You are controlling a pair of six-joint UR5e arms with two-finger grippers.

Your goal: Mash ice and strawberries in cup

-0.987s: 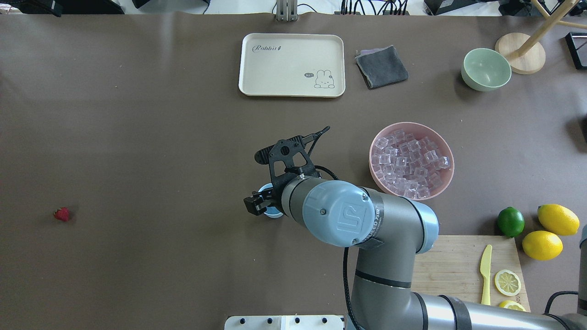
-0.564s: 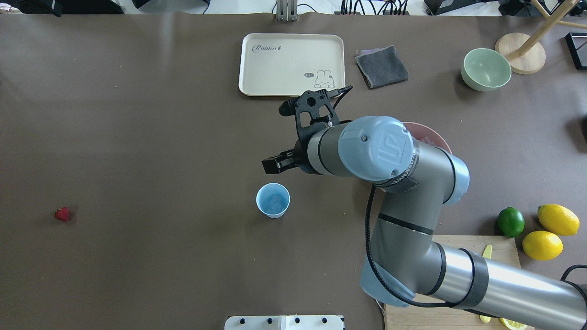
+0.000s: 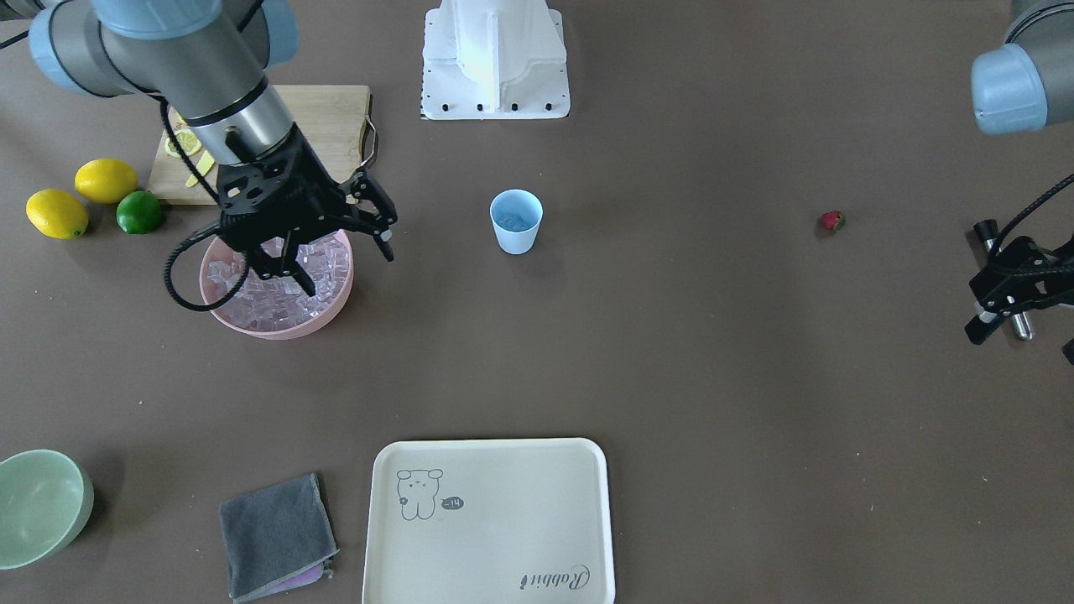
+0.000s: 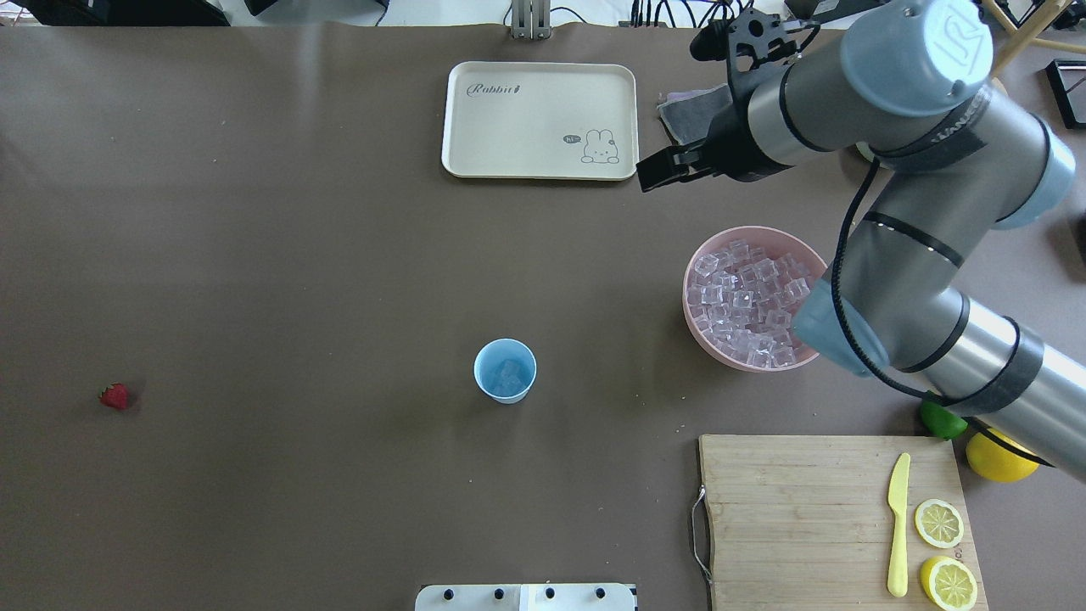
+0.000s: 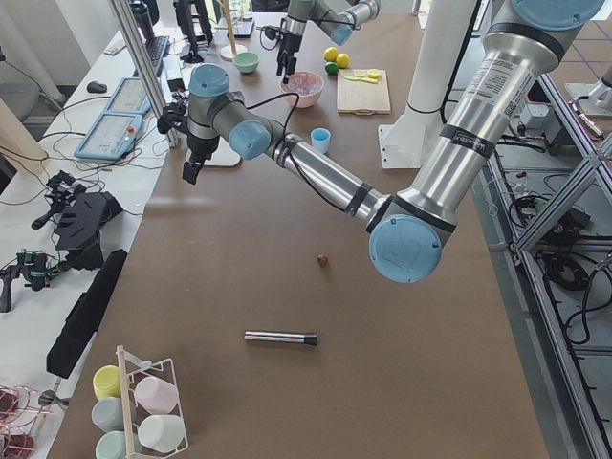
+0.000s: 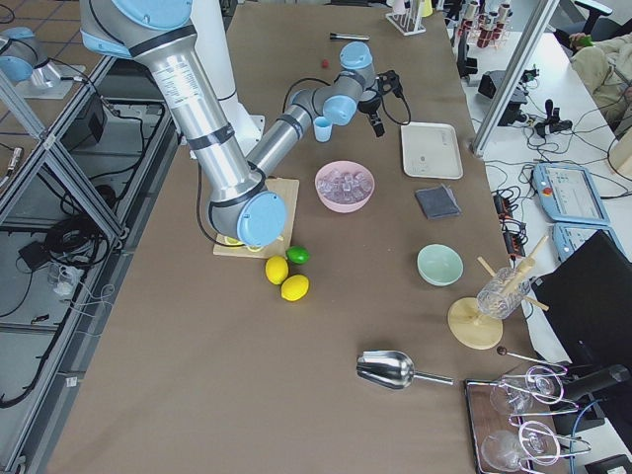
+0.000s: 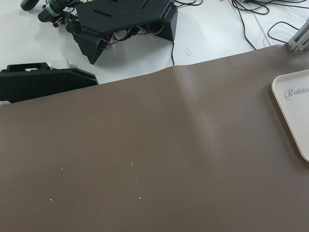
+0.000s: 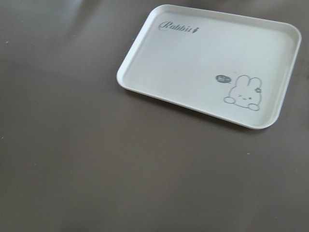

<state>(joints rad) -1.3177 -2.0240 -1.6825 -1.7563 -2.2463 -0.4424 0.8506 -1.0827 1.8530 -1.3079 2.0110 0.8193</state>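
The light blue cup [image 4: 506, 371] stands upright mid-table with a clear ice cube inside; it also shows in the front view [image 3: 516, 220]. Several more ice cubes [image 4: 751, 305] fill the pink bowl [image 4: 693, 327]. The strawberry [image 4: 115, 396] lies alone far to the left, also seen in the front view [image 3: 831, 221]. My right gripper [image 3: 346, 268] is open and empty, raised over the pink bowl's cup-side rim. My left gripper [image 3: 1020, 342] hangs open and empty beyond the strawberry, at the table's left end, partly cut off by the frame edge.
A cream tray [image 4: 539, 119] and a grey cloth [image 3: 277, 533] lie at the far side. A pale green bowl [image 3: 38, 503] stands far right. A cutting board [image 4: 797, 509] holds a yellow knife [image 4: 898, 526] and lemon slices, lime and lemons beside it. A metal rod [image 5: 279, 337] lies at the left end.
My right gripper has risen from over the cup and swung away to the right and back, to above the pink bowl. The cup now shows an ice cube inside.
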